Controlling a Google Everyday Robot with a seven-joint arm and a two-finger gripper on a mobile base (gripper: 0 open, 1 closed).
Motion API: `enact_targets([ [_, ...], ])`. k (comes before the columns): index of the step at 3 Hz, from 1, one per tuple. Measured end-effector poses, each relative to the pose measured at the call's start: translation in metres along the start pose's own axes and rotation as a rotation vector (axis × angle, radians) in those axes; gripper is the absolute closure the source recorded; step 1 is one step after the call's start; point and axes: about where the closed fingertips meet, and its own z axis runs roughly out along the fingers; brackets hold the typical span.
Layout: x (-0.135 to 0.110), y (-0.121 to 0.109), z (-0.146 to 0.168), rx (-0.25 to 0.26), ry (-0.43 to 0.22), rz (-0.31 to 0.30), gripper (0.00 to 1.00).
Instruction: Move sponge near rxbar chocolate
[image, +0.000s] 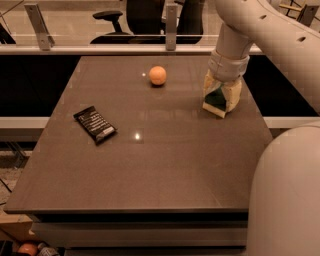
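The sponge (215, 99), dark green on top with a pale yellow base, is at the right side of the table, tilted, with its lower corner at the tabletop. My gripper (220, 100) comes down from above and is shut on the sponge, one pale finger (232, 96) on each side of it. The rxbar chocolate (95, 124), a flat black wrapper with white lettering, lies on the left part of the table, far from the sponge.
A round orange fruit (157, 75) sits at the back middle of the brown table (160, 170). My arm's bulky body (285, 200) fills the lower right. A rail and office chairs stand behind the table's far edge.
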Motion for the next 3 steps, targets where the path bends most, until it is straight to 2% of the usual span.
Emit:
enact_targets([
  [1, -0.001, -0.006, -0.003, 0.017, 0.015, 0.003, 1.0],
  [2, -0.013, -0.012, -0.018, 0.089, 0.024, 0.019, 1.0],
  [3, -0.035, -0.014, -0.038, 0.205, 0.034, 0.06, 1.0],
])
